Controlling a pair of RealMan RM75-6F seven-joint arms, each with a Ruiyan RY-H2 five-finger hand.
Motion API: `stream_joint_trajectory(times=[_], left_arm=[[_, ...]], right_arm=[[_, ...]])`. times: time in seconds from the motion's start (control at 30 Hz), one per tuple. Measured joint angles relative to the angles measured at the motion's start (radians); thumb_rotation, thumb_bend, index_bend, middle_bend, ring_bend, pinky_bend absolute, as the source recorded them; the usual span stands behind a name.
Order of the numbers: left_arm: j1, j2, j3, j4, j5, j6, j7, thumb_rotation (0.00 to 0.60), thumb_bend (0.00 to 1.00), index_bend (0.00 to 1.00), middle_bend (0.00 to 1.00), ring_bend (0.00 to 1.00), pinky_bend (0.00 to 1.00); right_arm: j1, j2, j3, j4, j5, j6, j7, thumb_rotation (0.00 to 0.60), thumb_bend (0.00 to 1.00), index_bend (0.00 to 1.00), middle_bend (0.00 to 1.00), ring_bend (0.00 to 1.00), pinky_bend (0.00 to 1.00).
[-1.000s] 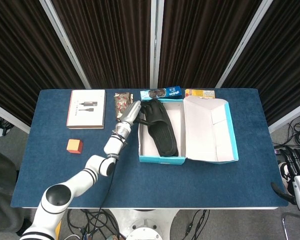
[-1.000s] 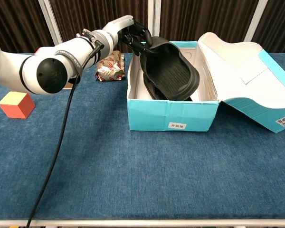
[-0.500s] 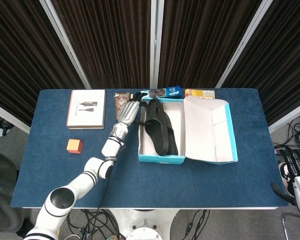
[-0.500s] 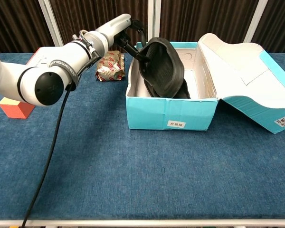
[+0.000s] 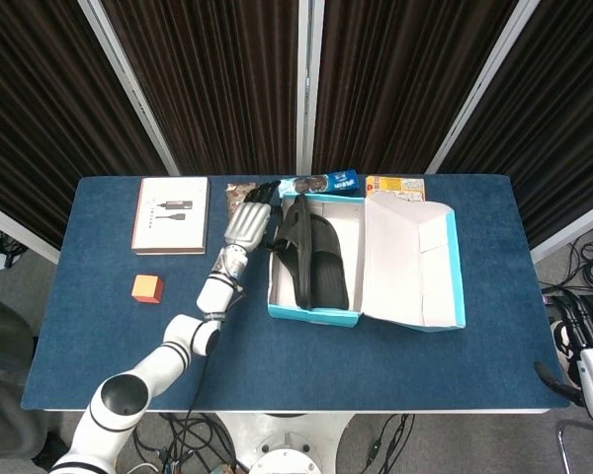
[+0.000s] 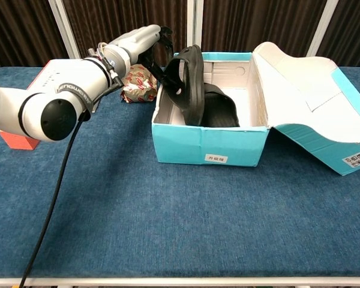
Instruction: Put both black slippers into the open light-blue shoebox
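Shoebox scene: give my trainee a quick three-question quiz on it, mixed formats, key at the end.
1. True or false: the left hand holds a slipper tipped on edge against the shoebox wall.
2. Multiple choice: the other slipper lies A) flat inside the box, B) on the table beside the red block, C) on the booklet.
3. Fill in: the right hand is at the ____ edge of the head view, off the table.

Key: 1 false; 2 A; 3 right.
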Motion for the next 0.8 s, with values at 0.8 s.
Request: stream_joint_trajectory(times=[0.8], left_arm=[[0.053,0.246,-0.073,-0.433,-0.185,-0.056,0.379,0.6,0.0,0.0,0.0,0.0,0.01]], right_arm=[[-0.003,-0.004,0.001,0.025,-0.003,0.008,0.033,0.6,0.12,0.0,0.04,0.0,0.0]])
